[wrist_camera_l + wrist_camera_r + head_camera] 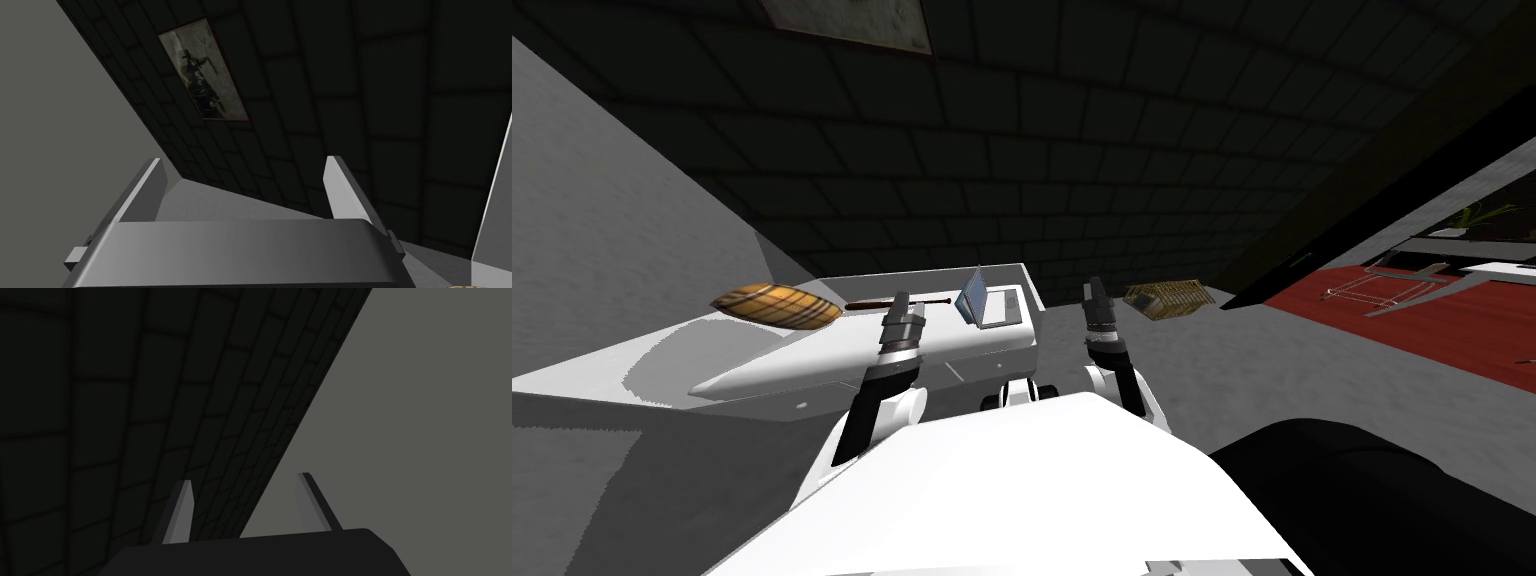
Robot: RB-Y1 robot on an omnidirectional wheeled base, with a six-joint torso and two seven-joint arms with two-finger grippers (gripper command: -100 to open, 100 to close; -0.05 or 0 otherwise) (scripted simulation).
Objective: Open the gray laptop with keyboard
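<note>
Grey-white laptop (1000, 306) sits at the far right corner of the white bed or sofa, lid partly raised. Left gripper (900, 303) is near it, blades spread wide and empty. Right gripper (1092, 292) is off the right edge, likewise spread and empty. Judgement: both are held ready, and the left suits the lid.

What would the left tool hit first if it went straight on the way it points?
Probably the dark tiled wall behind the white bed or sofa: the open left tool aims over the white surface, and the laptop sits off to its side. Depth is hard to judge.
</note>
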